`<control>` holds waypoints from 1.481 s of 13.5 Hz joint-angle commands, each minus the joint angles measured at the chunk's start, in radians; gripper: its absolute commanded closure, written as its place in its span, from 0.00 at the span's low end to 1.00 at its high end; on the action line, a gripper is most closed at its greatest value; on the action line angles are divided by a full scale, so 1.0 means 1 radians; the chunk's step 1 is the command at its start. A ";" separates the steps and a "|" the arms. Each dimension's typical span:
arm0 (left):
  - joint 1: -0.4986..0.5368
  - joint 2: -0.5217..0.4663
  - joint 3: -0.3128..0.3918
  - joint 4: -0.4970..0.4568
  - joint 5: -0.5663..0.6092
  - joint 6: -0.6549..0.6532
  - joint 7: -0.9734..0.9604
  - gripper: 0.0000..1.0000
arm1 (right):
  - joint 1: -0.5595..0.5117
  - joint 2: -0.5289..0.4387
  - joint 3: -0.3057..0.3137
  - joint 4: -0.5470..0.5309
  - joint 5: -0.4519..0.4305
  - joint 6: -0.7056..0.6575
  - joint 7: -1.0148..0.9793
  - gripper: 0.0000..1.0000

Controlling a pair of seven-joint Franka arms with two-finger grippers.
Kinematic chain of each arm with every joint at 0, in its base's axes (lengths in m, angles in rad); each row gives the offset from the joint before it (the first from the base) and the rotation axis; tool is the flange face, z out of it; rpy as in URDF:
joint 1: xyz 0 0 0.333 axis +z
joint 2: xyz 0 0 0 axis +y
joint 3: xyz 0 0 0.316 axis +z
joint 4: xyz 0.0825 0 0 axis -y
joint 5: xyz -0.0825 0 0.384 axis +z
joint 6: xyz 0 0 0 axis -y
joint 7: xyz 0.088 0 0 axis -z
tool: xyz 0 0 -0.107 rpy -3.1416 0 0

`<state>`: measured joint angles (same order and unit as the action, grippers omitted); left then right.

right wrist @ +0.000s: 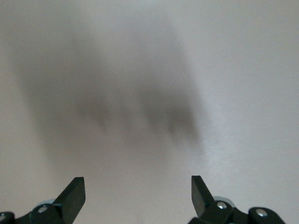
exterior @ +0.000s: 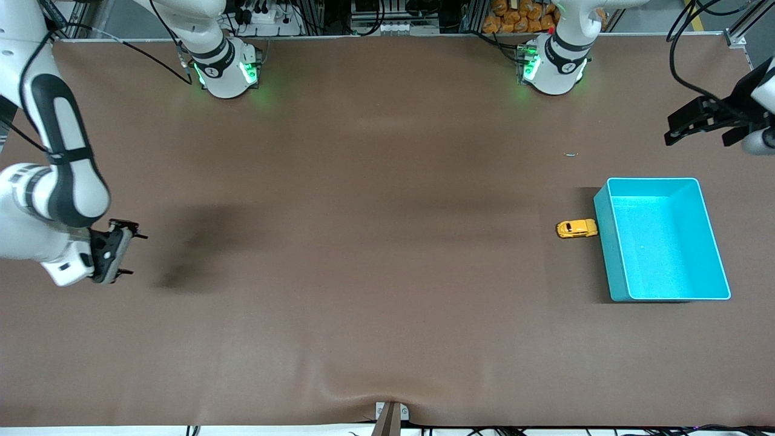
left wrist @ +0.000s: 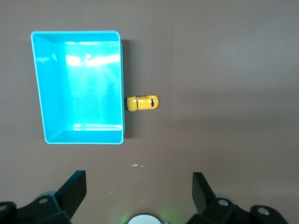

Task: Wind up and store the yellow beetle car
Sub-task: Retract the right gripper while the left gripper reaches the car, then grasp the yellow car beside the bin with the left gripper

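Front view: we list one tiny rounded yellow-orange toy car (exterior: 576, 228), touching the cyan plastic bin (exterior: 611, 254); we judge it light, rigid, slippery, best pinched across its flanks. Left gripper (exterior: 681, 128) over the worktop (exterior: 363, 242) at its own end, fingers spread; right gripper (exterior: 124, 251) is moving over its own end, fingers spread.

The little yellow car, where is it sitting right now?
The yellow beetle car sits on the table toward the left arm's end, right beside the cyan bin, outside it and almost touching its wall.
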<state>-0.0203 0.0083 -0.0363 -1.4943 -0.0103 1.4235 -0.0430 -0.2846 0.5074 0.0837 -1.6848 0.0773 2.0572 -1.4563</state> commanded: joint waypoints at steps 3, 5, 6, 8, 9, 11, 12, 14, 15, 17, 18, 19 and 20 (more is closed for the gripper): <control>0.035 0.076 -0.007 -0.052 0.019 -0.006 -0.092 0.00 | 0.053 -0.102 0.004 0.132 0.019 -0.175 0.269 0.00; 0.075 0.142 -0.010 -0.046 0.003 0.009 -0.126 0.00 | 0.068 -0.159 0.005 0.160 0.019 -0.236 0.385 0.00; 0.077 0.175 -0.007 -0.046 -0.003 0.021 -0.127 0.00 | 0.077 -0.188 0.005 0.178 0.018 -0.267 0.428 0.00; 0.091 0.263 -0.005 -0.050 0.010 0.026 -0.130 0.00 | 0.084 -0.236 0.005 0.204 0.010 -0.362 0.544 0.00; 0.100 0.298 -0.005 -0.050 0.010 0.028 -0.132 0.00 | 0.084 -0.256 0.004 0.229 0.003 -0.423 0.624 0.00; 0.097 0.317 -0.007 -0.063 0.010 0.029 -0.142 0.00 | 0.084 -0.259 0.002 0.316 -0.016 -0.532 0.704 0.00; 0.094 0.314 -0.007 -0.102 0.009 0.057 -0.181 0.00 | 0.084 -0.259 0.001 0.350 -0.033 -0.578 0.711 0.00; 0.094 0.262 -0.019 -0.240 0.010 0.180 -0.318 0.00 | 0.084 -0.260 0.002 0.396 -0.039 -0.633 0.793 0.00; 0.094 0.225 -0.020 -0.318 0.009 0.254 -0.355 0.00 | 0.084 -0.265 0.002 0.410 -0.034 -0.656 0.871 0.00; 0.094 0.159 -0.040 -0.468 0.007 0.386 -0.438 0.00 | 0.085 -0.285 0.004 0.425 -0.033 -0.687 0.959 0.00; 0.094 0.139 -0.057 -0.535 0.007 0.449 -0.510 0.00 | 0.085 -0.294 0.002 0.425 -0.022 -0.687 1.023 0.00; 0.095 0.128 -0.071 -0.588 0.007 0.512 -0.590 0.00 | 0.084 -0.300 0.008 0.425 -0.014 -0.687 1.136 0.00; 0.094 0.127 -0.080 -0.618 0.009 0.549 -0.659 0.00 | 0.090 -0.303 0.011 0.427 -0.014 -0.689 1.222 0.00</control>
<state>0.0716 0.2072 -0.0951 -1.9832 -0.0105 1.8769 -0.5849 -0.2001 0.2238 0.0856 -1.2629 0.0600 1.3849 -0.3863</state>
